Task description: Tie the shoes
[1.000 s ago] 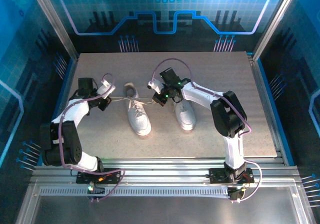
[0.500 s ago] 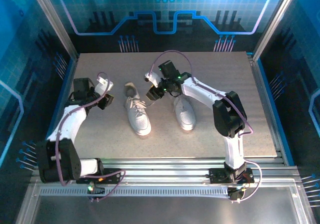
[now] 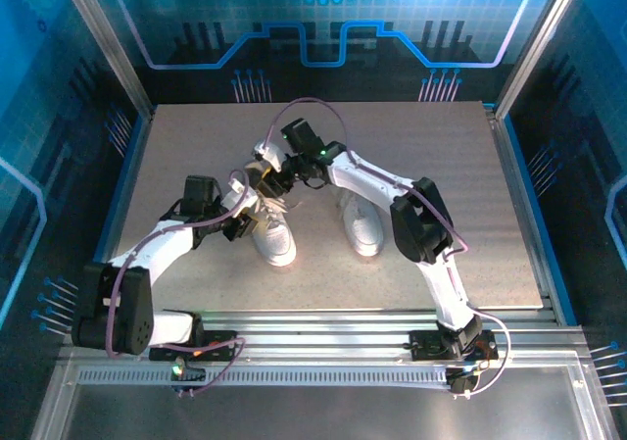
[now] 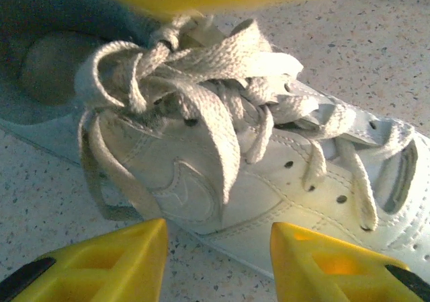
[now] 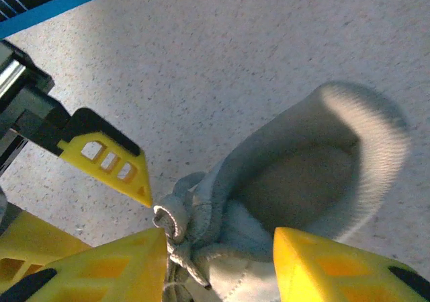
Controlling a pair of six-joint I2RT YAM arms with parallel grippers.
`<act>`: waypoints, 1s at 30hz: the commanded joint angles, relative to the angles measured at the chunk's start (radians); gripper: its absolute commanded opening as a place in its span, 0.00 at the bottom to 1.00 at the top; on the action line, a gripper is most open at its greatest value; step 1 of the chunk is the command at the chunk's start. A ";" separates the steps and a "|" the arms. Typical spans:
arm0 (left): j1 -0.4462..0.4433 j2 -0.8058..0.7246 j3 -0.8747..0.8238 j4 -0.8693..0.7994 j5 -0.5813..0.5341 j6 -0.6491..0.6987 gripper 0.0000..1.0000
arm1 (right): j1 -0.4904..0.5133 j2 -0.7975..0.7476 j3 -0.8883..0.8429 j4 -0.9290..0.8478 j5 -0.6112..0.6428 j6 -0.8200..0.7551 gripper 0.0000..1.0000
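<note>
Hovering just beside the left shoe [image 3: 276,244], the left gripper [image 3: 238,222] holds its 2 yellow fingers [image 4: 121,255] parted, empty, facing the bunched laces [image 4: 201,93]. Just beyond, the right gripper [image 3: 266,177] hangs over that shoe's grey heel opening [image 5: 302,187], fingers likewise apart, clamping nothing. The right shoe [image 3: 364,229] lies alongside, toe toward the arms, on the speckled table [image 3: 470,185].
</note>
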 commanded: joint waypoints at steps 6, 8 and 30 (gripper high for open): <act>-0.019 0.067 0.078 0.053 0.044 0.017 0.45 | 0.002 0.039 0.029 0.015 -0.042 0.024 0.43; -0.029 0.078 0.087 0.046 0.051 0.032 0.45 | 0.002 0.043 0.027 0.014 -0.044 0.025 0.41; -0.031 -0.057 0.049 -0.223 -0.003 0.128 0.00 | -0.021 -0.003 -0.071 0.065 -0.026 0.023 0.32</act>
